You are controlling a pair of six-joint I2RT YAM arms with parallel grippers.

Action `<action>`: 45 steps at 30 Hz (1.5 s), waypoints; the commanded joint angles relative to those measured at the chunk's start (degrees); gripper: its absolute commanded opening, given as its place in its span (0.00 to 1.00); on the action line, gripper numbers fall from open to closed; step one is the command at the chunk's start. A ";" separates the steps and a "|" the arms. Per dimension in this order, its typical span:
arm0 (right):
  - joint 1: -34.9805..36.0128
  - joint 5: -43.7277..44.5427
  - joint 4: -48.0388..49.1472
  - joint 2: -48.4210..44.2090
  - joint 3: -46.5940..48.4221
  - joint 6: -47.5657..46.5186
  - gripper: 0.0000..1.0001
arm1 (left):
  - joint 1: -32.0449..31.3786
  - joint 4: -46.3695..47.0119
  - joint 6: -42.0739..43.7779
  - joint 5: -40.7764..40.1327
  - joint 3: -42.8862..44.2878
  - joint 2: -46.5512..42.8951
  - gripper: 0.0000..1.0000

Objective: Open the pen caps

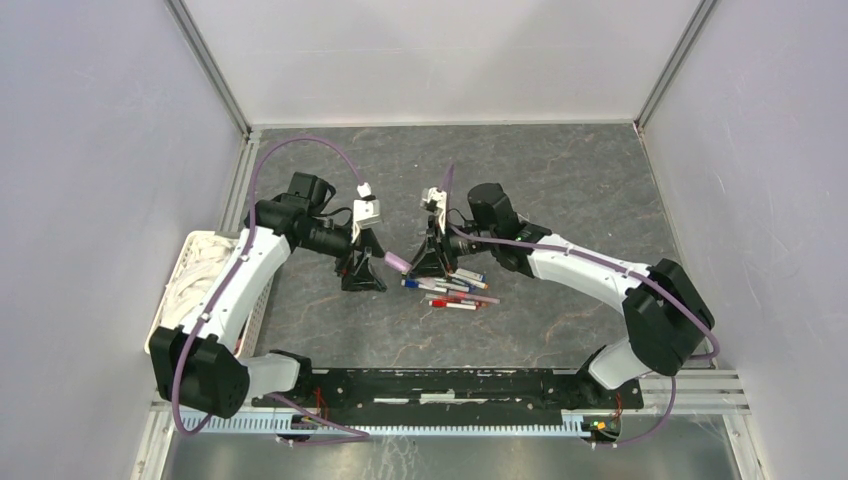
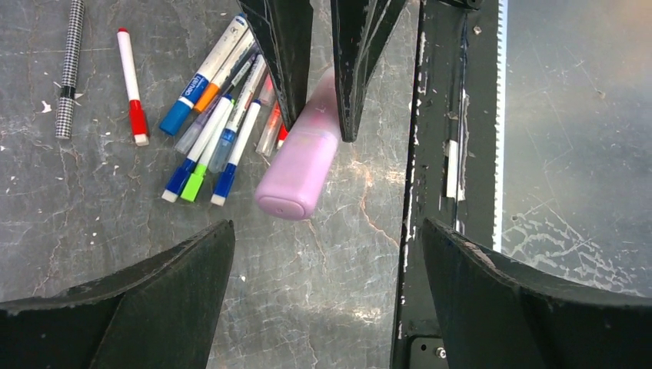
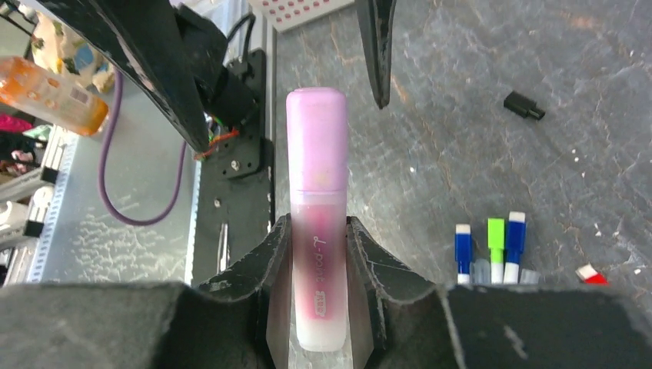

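Observation:
My right gripper (image 3: 319,224) is shut on the frosted pink barrel of a fat pen (image 3: 318,269) and holds it above the table. Its lilac cap (image 3: 315,134) is on and points at my left gripper (image 2: 327,231). The left gripper is open and empty, its fingers (image 3: 173,69) standing either side of the cap's end without touching it. In the top view the lilac pen (image 1: 398,262) bridges the left gripper (image 1: 364,272) and the right gripper (image 1: 432,262). Several capped pens (image 2: 215,115) lie in a pile (image 1: 452,290) under the right gripper.
A red-capped pen (image 2: 131,84) and a checkered pen (image 2: 69,69) lie apart from the pile. A loose black cap (image 3: 524,106) lies on the table. A white basket (image 1: 200,270) stands at the left edge. The black base rail (image 1: 450,385) runs along the near edge.

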 commanded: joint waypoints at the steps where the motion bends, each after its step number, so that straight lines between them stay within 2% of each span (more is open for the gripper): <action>1: -0.21 -1.39 17.38 -3.33 -2.65 11.74 0.00 | -0.09 -0.79 1.44 3.60 0.14 -1.42 0.96; 6: -0.22 -7.36 15.63 -0.85 -0.63 12.50 0.00 | -0.09 -2.43 3.63 3.34 1.76 -3.56 0.96; 13: 1.13 -13.41 9.66 4.86 3.84 13.81 0.00 | -0.25 3.68 13.15 -6.81 -1.32 -10.87 0.96; 18: 1.54 -14.32 6.39 9.24 9.02 16.36 0.00 | -2.78 -2.43 24.04 -8.23 -0.76 -10.20 0.96; 21: 1.73 -15.19 5.28 10.95 11.37 17.83 0.00 | -4.83 -3.78 26.99 -12.58 -1.77 -10.35 0.93; 23: 1.85 -15.40 5.19 11.98 12.32 19.31 0.00 | -5.53 -3.64 28.33 -15.86 -2.70 -10.52 0.87; 27: 2.19 -15.32 2.36 14.01 14.36 19.39 0.00 | -6.65 -1.50 28.33 -18.98 -3.85 -10.61 0.67; 31: 2.67 -14.83 0.01 15.25 15.99 19.35 0.00 | -8.08 0.02 27.54 -19.90 -4.15 -9.86 0.49; 37: 2.98 -13.54 -5.33 16.81 18.58 18.55 0.00 | -9.93 1.05 26.81 -20.12 -4.47 -8.79 0.30; 39: 2.96 -13.61 -5.10 16.92 18.92 19.59 0.01 | -10.76 1.18 26.70 -20.53 -5.01 -8.68 0.19; 40: 3.00 -13.52 -5.26 16.95 19.05 19.71 0.05 | -10.93 1.52 26.18 -20.58 -5.12 -8.82 0.08; 41: 2.87 -13.08 -5.87 16.85 19.20 19.65 0.17 | -10.98 2.23 25.18 -20.54 -5.03 -8.94 0.03; 45: 2.72 -9.61 -11.90 14.77 19.39 12.63 0.41 | -10.90 2.33 19.69 -18.29 -3.62 -8.63 0.02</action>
